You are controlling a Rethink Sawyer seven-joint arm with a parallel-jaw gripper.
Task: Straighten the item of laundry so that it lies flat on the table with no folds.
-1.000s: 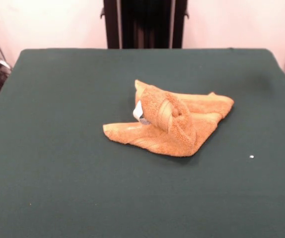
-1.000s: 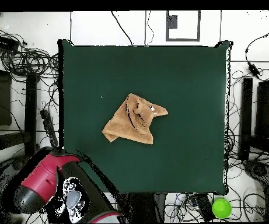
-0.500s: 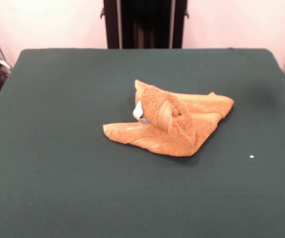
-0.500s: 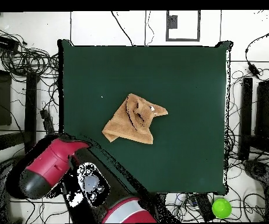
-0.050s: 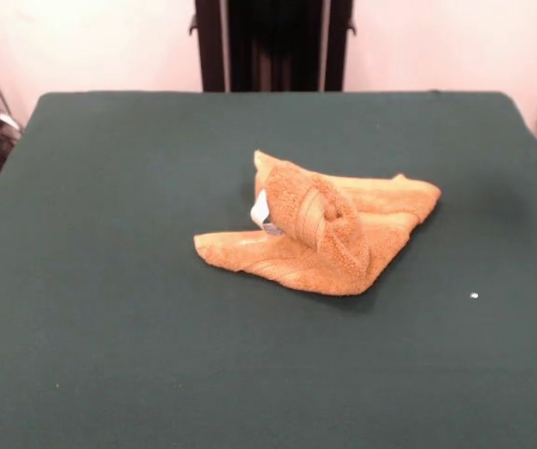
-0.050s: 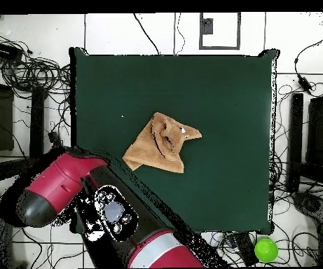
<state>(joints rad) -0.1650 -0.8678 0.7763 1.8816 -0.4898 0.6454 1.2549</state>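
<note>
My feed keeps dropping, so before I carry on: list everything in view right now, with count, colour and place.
towel: one, orange-tan, crumpled with folds near the table's middle.
label tag: one, white, on the towel's folded part.
table: one, dark green cloth, filling the front view.
speck: one, white, on the cloth beside the towel, apart from it.
ball: one, bright green, on the floor off a table corner, overhead view.
cables: many, black, on the floor around the table.
arm: one, red and black, over the table's corner, overhead view; gripper not seen.
</note>
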